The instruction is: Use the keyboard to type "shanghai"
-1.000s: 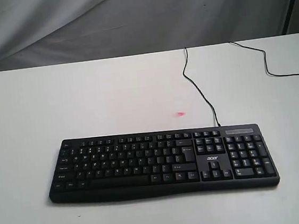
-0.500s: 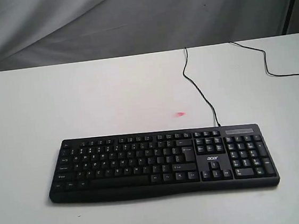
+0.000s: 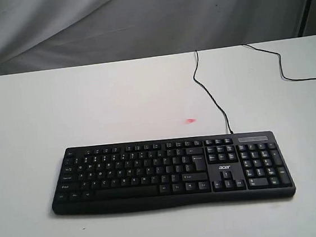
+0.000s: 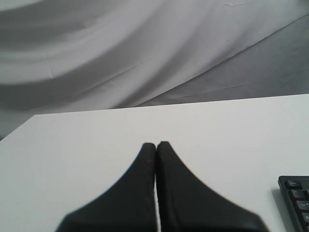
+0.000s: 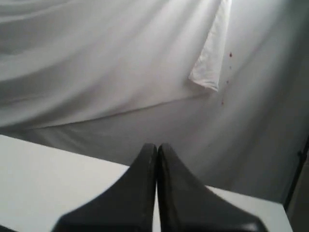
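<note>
Exterior view gives us the whole scene: the keyboard lies flat on the white table, towards the near edge, long side running across the picture, with the number pad at the right end. White legends on black keys, and a small white acer logo sits just above the arrow keys. From the keyboard's back edge a thin black cable snakes away to the far edge of the table. A second dark cable crosses the far right corner, well apart from the keyboard. Just behind the keyboard, near the first cable, there's a small pink mark on the tabletop. Behind the table hangs a creased grey-white cloth.

Over to the left wrist view: the left gripper has its two black fingers pressed together, tips meeting, nothing between them. White table lies beyond the tips, and one corner of the keyboard peeks in at the picture's edge, apart from the fingertips.

Right wrist view now: the right gripper is closed the same way, fingers flush, holding nothing, pointing past the table's edge toward the draped cloth.
</note>
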